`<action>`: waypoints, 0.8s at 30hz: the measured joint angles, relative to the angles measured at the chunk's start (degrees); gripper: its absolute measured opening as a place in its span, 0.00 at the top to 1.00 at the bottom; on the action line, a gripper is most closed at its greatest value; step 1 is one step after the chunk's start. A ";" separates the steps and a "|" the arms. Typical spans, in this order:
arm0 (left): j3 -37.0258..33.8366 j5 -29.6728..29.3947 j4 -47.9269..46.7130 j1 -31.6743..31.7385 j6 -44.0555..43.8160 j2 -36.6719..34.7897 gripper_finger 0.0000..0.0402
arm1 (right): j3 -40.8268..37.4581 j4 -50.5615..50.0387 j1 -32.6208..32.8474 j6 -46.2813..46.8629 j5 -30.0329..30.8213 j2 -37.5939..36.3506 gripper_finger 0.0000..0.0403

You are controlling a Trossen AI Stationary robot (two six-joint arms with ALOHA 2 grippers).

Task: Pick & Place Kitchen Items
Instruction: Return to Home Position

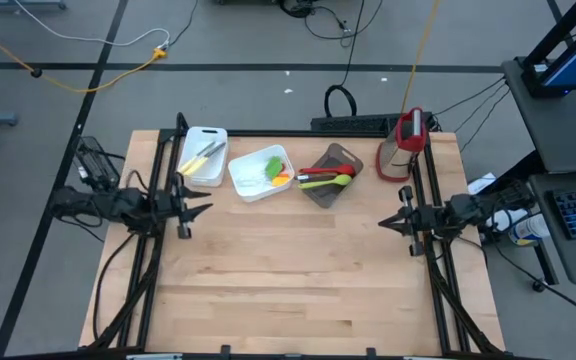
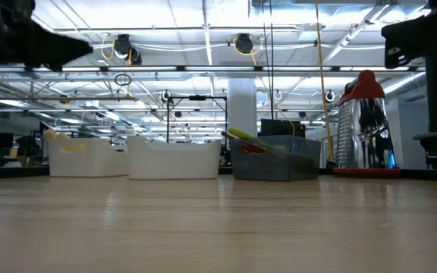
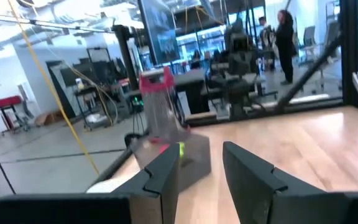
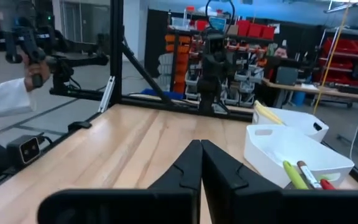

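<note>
Bare pale-plank counter [image 1: 288,280] in front, both arms set at its side edges and held above it: left claw [image 1: 204,209] with fingers parted by a modest gap, right claw [image 1: 384,224] with fingers pressed together, neither holding anything. All kitchen items but the red-topped grater sit in three bins along the far edge: pale-handled knives [image 1: 202,154] in the left white bin [image 1: 208,130], small green, yellow and orange spatulas [image 1: 274,171] in the middle white bin [image 1: 248,178], slim red and green spoons [image 1: 326,178] lying crosswise in the dark see-through bin [image 1: 343,158], handles poking over its rim.
</note>
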 joint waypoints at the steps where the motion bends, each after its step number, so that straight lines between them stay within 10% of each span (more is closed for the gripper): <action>1: -1.16 0.00 1.38 0.00 0.13 0.02 0.68 | -0.43 0.25 0.00 -0.40 0.19 -0.05 1.00; 24: -4.00 0.87 4.75 0.07 -3.30 0.08 0.68 | -10.62 10.82 0.00 -3.04 0.49 0.06 1.00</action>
